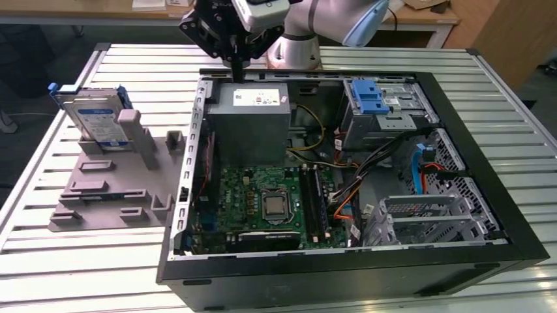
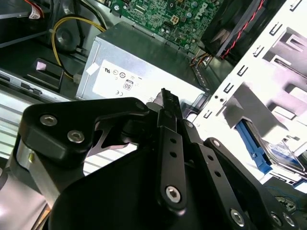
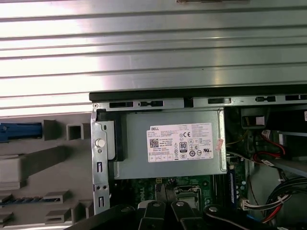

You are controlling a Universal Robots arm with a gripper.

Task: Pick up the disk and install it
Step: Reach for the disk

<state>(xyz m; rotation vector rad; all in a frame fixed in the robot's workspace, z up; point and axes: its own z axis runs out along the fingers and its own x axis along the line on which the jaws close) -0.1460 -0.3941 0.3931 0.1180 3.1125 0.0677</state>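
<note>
We see the jaws pressed together and empty above the power-supply box, well apart from the disk standing upright in its grey rack on the desk; a skewed grab, we judge, could topple it.

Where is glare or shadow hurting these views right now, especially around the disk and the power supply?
Exterior view: the disk is evenly lit; inside the case it is shaded. First wrist view: the table slats glare near white, the power supply is evenly lit. Second wrist view: the dark gripper blocks the foreground; the slotted panel is washed out.
</note>
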